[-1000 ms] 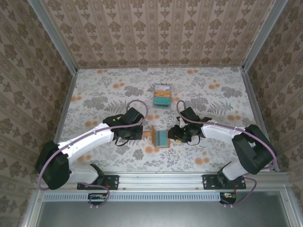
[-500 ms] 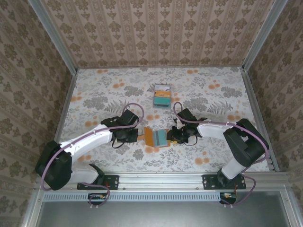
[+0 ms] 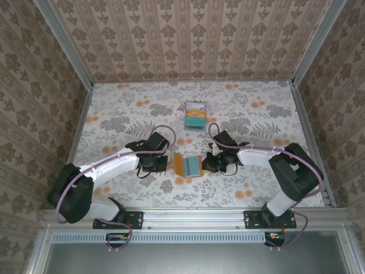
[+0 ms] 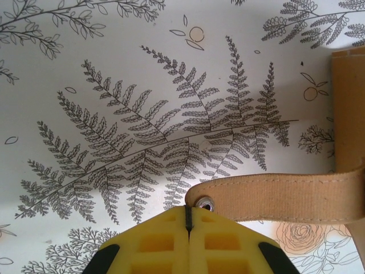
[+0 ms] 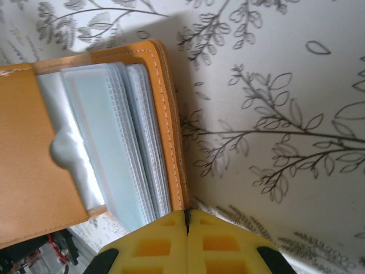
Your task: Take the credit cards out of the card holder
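We found credit cards (image 3: 195,116) stacked well apart from the open card holder (image 3: 190,165), flanked by left gripper (image 4: 187,210) and right gripper (image 5: 186,214), both closed at its edges. Whether any cards remained inside was unclear.

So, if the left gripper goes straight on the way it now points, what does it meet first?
The card holder's tan strap: its snap end lies right at the left gripper's shut fingers. Past it, probably the patterned table; depth is unclear.

Right wrist view's left edge cuts off the card holder (image 5: 34,171).
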Motion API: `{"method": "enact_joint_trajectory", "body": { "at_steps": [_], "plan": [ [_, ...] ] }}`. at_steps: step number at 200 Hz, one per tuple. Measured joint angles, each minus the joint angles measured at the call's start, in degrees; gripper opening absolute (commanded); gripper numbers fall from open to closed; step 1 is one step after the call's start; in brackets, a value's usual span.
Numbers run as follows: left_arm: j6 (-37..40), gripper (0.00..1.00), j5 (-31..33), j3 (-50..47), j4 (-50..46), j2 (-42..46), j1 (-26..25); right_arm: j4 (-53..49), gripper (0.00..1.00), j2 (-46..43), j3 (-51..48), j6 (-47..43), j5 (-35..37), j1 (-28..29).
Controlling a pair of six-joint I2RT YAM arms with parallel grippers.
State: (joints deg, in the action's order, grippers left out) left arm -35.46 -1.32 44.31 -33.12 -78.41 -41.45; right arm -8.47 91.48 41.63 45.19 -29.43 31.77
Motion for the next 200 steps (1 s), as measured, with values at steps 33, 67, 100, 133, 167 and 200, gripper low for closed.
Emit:
{"method": "enact_joint_trajectory", "body": {
  "at_steps": [33, 67, 100, 133, 167, 200],
  "plan": [
    [0.66, 0.0, -0.46, -0.39, 1.7, -0.96, 1.84, -2.75, 0.0, -3.65, 2.51, 0.04, 0.09, 0.37],
    [1.73, 0.0, -1.4, -0.87, 3.17, -2.75, 4.15, -4.85, 0.0, -4.55, 7.15, 0.11, 0.52, 2.95],
    [3.02, 0.0, -1.99, -0.96, 3.63, -3.41, 6.05, -5.81, 0.0, -4.13, 10.12, 0.52, 1.36, 5.29],
    [4.15, 0.0, -2.38, -1.03, 3.63, -3.41, 8.11, -6.1, 0.0, -3.43, 10.27, 1.75, 2.6, 5.62],
    [4.48, 0.0, -2.97, -1.27, 3.54, -3.41, 8.98, -8.2, 0.2, -3.45, 10.29, 1.75, 5.44, 5.6],
    [4.7, 0.0, -2.56, -1.27, 2.8, -5.31, 8.98, -8.35, 0.29, -3.13, 8.96, 1.44, 6.78, 5.11]
  ]
}}
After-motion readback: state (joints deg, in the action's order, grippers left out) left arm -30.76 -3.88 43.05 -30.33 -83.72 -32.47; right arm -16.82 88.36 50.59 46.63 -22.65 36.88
